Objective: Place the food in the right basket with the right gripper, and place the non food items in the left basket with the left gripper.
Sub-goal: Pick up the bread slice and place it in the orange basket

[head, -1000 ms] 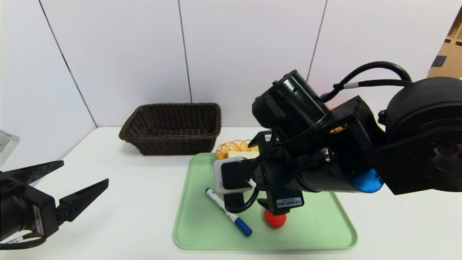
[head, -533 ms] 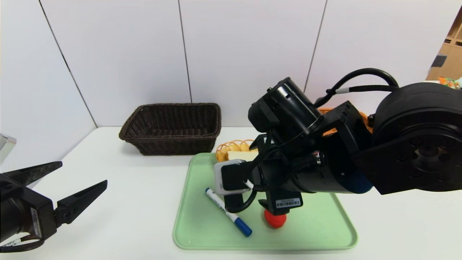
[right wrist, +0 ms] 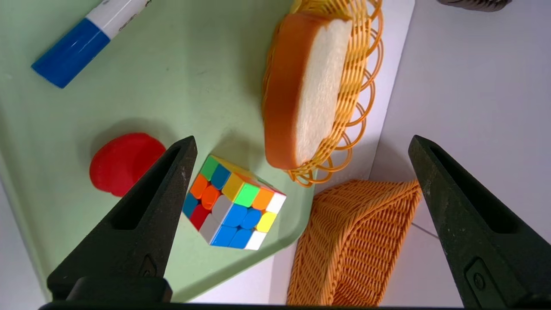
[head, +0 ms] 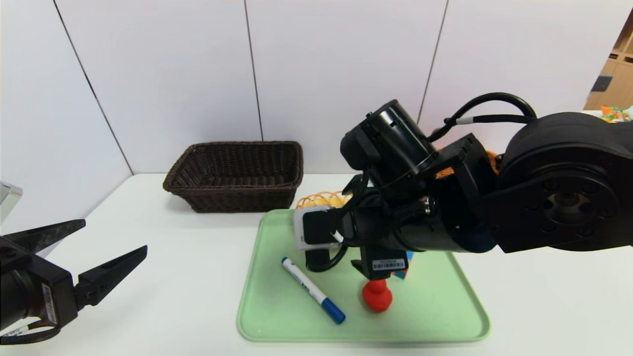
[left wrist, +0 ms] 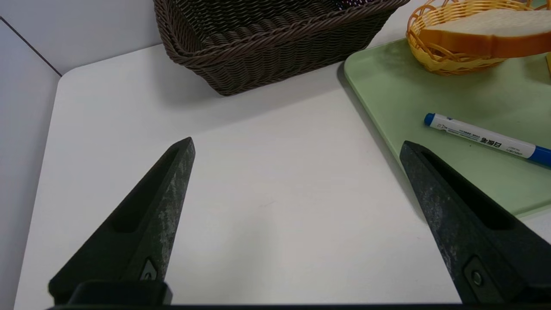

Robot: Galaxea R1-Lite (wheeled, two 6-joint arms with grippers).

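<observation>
Jaws apart, your right gripper (right wrist: 301, 146) hovers over the bread slice (right wrist: 308, 86); the puzzle cube (right wrist: 234, 202) beside it could get snagged.

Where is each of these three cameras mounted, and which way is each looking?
Head view: on the robot's head, looking down at the tray; both arms show, left gripper low at left.
Left wrist view: on the left wrist, facing the left basket and marker; its open fingers show.
Right wrist view: on the right wrist, looking down at the bread and cube through the right gripper.
Shared: both wrist views see the bread and marker.
</observation>
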